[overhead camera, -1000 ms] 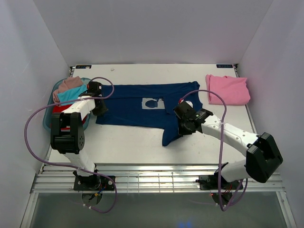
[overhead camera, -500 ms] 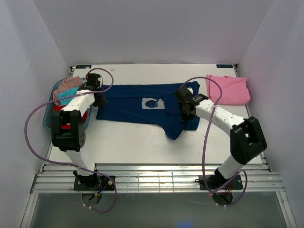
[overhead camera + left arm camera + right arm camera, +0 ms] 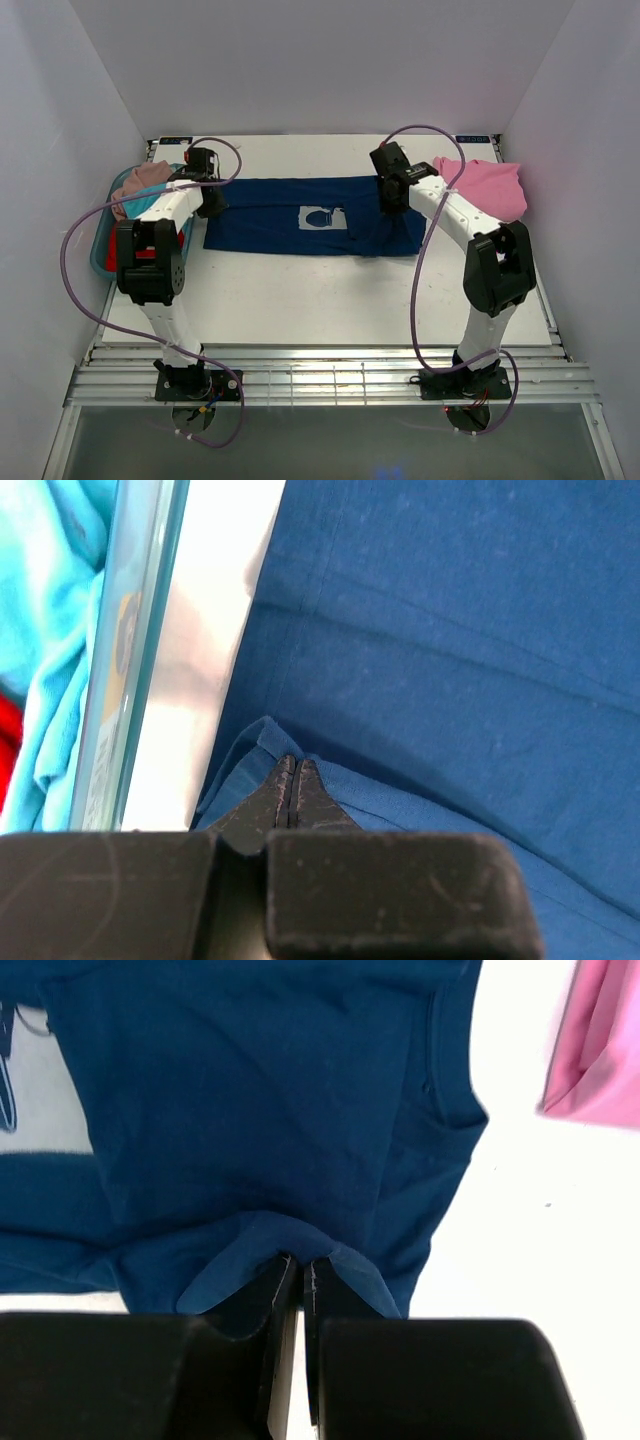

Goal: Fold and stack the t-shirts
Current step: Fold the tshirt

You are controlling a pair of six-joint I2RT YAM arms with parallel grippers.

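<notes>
text: none legible | table-edge stickers (image 3: 473, 139) — too small | bin label (image 3: 125, 630) — blurred

we count five tees: one navy tee (image 3: 280, 225) between our two pincers, one pink tee (image 3: 485, 188) beside the right pincer (image 3: 298, 1258), three more, red (image 3: 8, 760), teal (image 3: 50, 600), dusty pink (image 3: 148, 176), in one bin (image 3: 135, 630) beside the left pincer (image 3: 290, 765).

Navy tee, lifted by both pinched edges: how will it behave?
Likely floppy: the navy tee bunches into soft folds at the left tool and right tool. Probably sags between them if lifted. Seems light, thin cloth.
</notes>
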